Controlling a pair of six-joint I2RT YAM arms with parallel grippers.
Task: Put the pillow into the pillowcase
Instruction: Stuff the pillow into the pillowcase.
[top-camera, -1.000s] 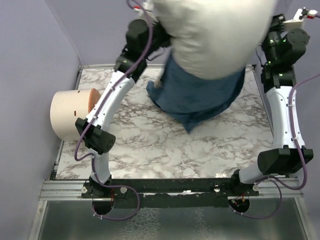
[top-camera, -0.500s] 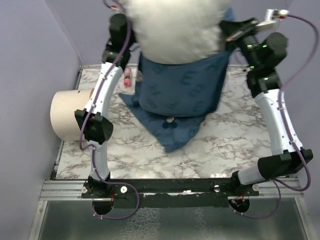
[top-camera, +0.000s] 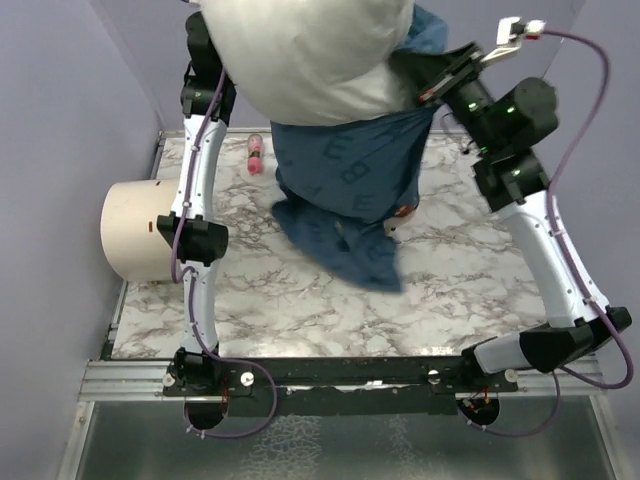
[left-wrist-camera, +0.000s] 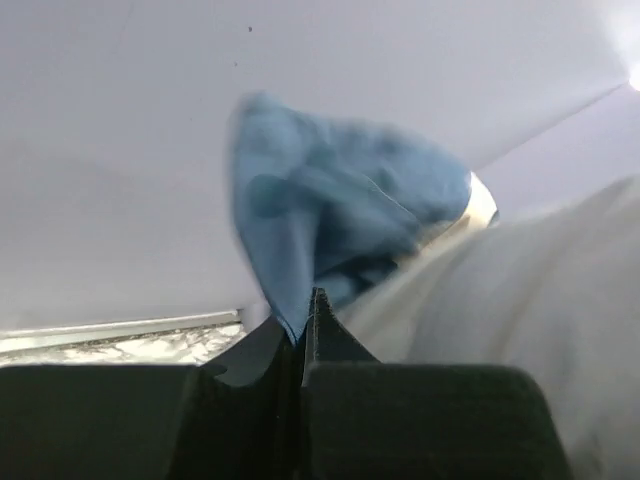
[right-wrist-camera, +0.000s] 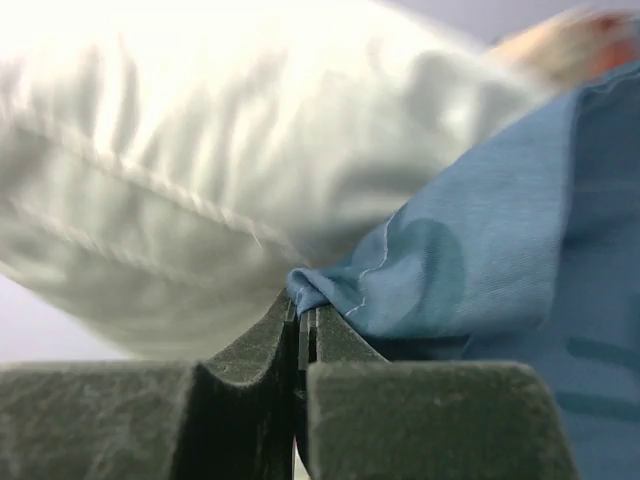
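The pillow (top-camera: 300, 55) is plump and white, held high over the far edge of the table and lying roughly crosswise. Below it hangs the pillowcase (top-camera: 345, 170), blue with dark letters, slack and creased. Its lower end is bunched low over the middle of the table. Its upper hem wraps the pillow's underside; how far the pillow sits inside, I can't tell. The left fingers (left-wrist-camera: 255, 360) and right fingers (right-wrist-camera: 250, 345) each pinch a fold of hem.

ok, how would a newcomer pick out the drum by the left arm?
Find the marble table, then its left edge by the purple wall. The drum lies there on its side. It is the only rigid cream cylinder, unlike the floppy pillow and pillowcase.
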